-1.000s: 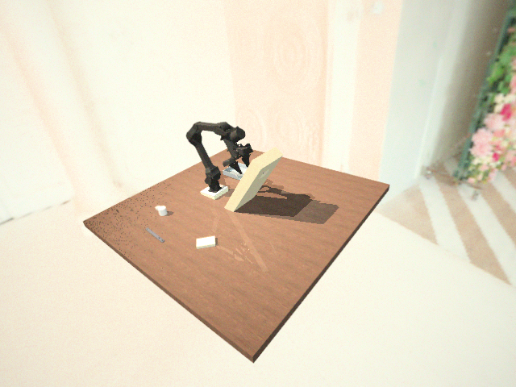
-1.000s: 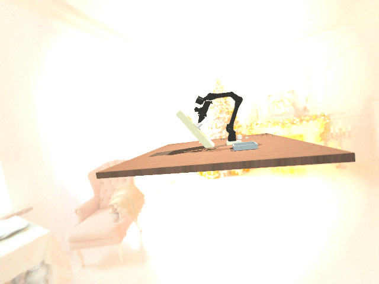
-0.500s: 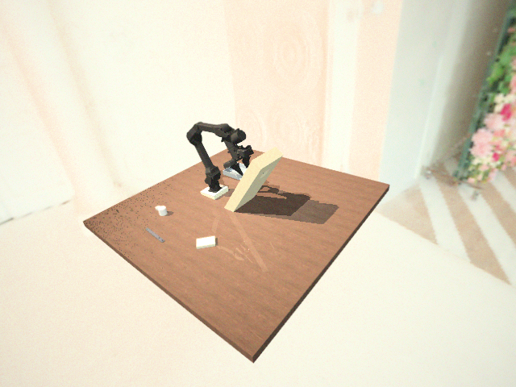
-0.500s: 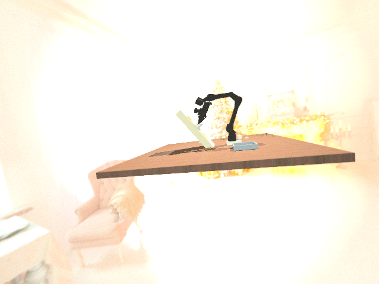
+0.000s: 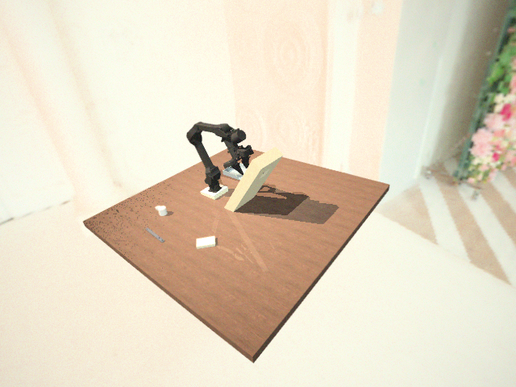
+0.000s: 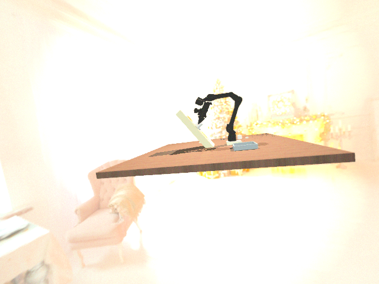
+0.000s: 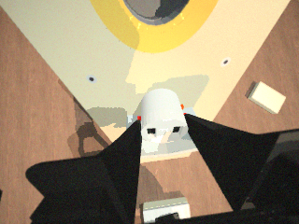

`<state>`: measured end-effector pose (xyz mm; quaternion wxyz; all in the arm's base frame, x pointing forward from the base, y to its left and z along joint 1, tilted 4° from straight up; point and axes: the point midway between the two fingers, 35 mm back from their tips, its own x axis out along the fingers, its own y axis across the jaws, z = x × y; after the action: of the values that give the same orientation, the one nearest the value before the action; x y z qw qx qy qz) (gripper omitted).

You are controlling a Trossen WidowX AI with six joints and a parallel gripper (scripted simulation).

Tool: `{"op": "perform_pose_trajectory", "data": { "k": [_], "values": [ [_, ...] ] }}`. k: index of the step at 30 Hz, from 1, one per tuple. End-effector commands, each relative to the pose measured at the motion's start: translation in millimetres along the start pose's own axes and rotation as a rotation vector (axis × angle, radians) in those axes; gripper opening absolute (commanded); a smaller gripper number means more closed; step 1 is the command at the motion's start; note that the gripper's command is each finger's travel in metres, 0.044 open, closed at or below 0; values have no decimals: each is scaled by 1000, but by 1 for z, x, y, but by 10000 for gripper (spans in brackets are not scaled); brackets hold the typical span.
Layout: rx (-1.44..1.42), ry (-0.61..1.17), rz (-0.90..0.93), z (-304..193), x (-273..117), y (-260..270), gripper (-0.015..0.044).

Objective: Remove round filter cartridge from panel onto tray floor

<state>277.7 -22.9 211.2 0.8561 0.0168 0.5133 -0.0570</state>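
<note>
The tilted cream service panel (image 5: 250, 183) (image 6: 192, 129) (image 7: 187, 61) has a yellow ring (image 7: 151, 44) around a grey round area (image 7: 140, 9), cut off by the wrist view's top edge. I cannot tell whether that area is the cartridge's face or an open socket. Below it a white rounded piece (image 7: 161, 109) with two dark square holes stands at a pale ledge (image 7: 173, 151) on the panel. My gripper (image 7: 162, 120) (image 6: 199, 123) is shut on this white piece, one finger on each side. The blue-grey tray (image 5: 230, 174) (image 6: 244, 147) stands beside the robot's base.
A cream block (image 5: 205, 242) (image 7: 268, 97) lies on the wooden table (image 5: 291, 250) (image 6: 291, 157), right of the panel in the wrist view. A small white cup-like piece (image 5: 161, 210) and a thin blue-grey bar (image 5: 155, 235) lie farther off. The panel leans over its shadow.
</note>
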Motion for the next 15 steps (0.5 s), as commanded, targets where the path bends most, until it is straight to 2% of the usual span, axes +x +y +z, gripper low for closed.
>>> {"op": "perform_pose_trajectory", "data": {
  "k": [1,2,10,15],
  "values": [
    [0,0,0,4,-2,0,27],
    [0,0,0,7,-3,0,1],
    [0,-1,0,23,-13,0,0],
    [0,0,0,26,-32,0,0]
  ]
}}
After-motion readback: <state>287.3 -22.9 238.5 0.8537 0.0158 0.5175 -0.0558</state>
